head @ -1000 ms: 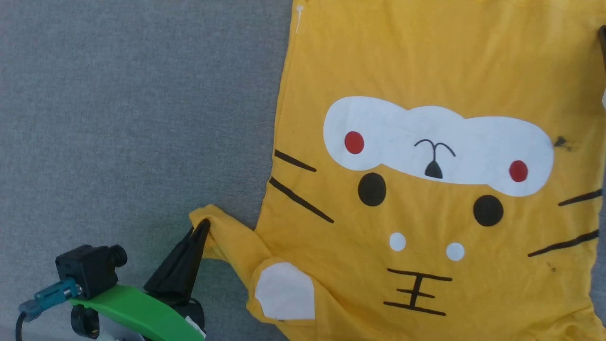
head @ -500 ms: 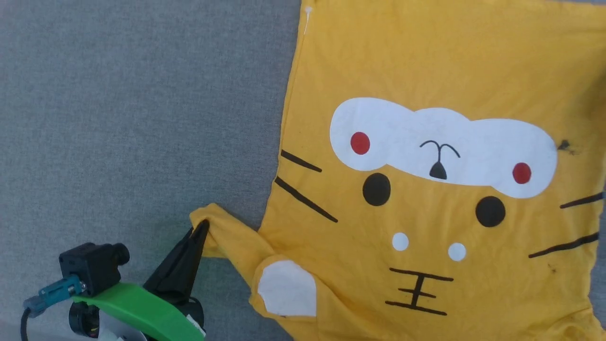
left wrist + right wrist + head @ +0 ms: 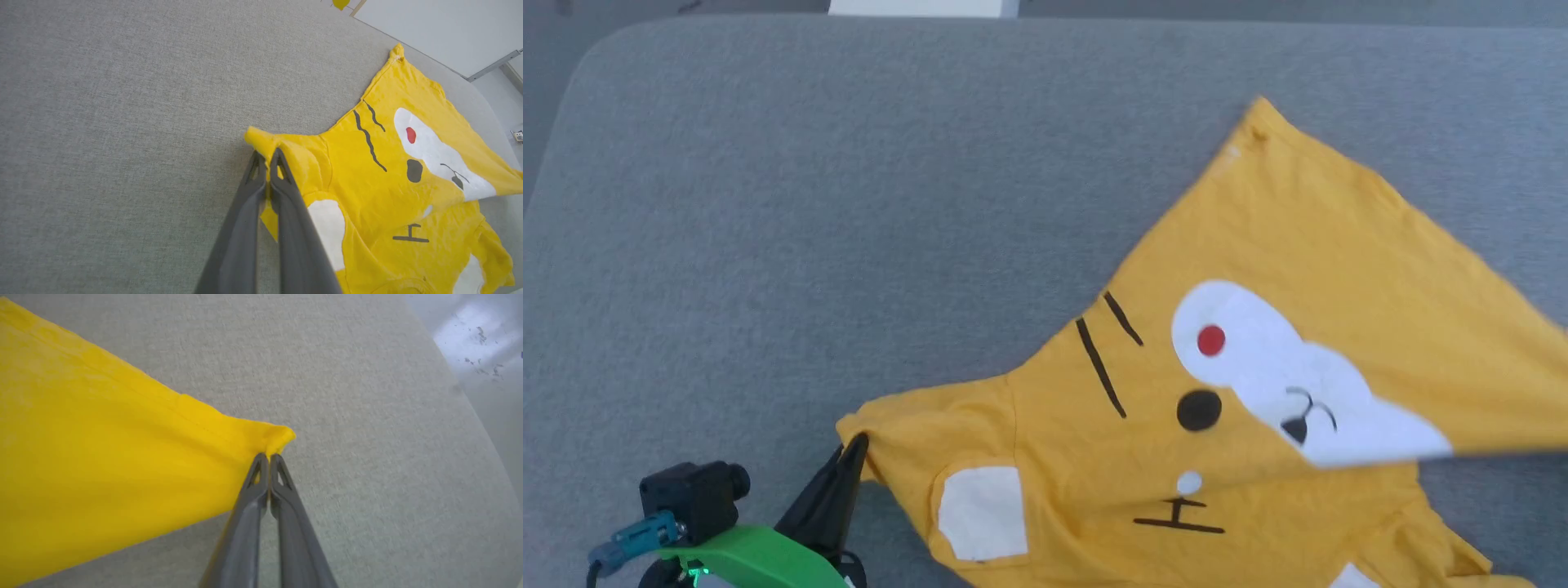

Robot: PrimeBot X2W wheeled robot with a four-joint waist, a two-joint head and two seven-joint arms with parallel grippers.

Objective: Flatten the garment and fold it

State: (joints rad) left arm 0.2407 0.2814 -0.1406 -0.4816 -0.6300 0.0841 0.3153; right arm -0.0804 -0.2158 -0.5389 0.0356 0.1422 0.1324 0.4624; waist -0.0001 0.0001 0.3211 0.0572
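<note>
The bright yellow short-sleeved cotton T-shirt point(image 3: 1258, 245) with white patches, black stripe marks and a cartoon face print lies on the right half of the grey fabric-covered table point(image 3: 768, 245), print side up, with one sleeve reaching toward the robot's left. The left gripper point(image 3: 267, 155) is clenched on the outer edge of that sleeve, a fold of yellow cloth pinched between its two dark fingers. This grip appears to anchor the near side so that the cloth draws taut instead of sliding. The right gripper point(image 3: 267, 456) is likewise clamped on a yellow corner of the shirt, with the fabric running away from it in a taut, raised sheet. In the head view that raised part crosses above the lower body and hides part of the face print, which suggests a corner being carried to spread or fold. Which corner it is cannot be told. The far corner rests flat on the table. A white object point(image 3: 923, 6) sits beyond the far edge, well apart. Nothing stands between the grippers. The pale floor point(image 3: 482, 335) past the rounded table edge lies near the right gripper, so cloth could slip over that edge.
</note>
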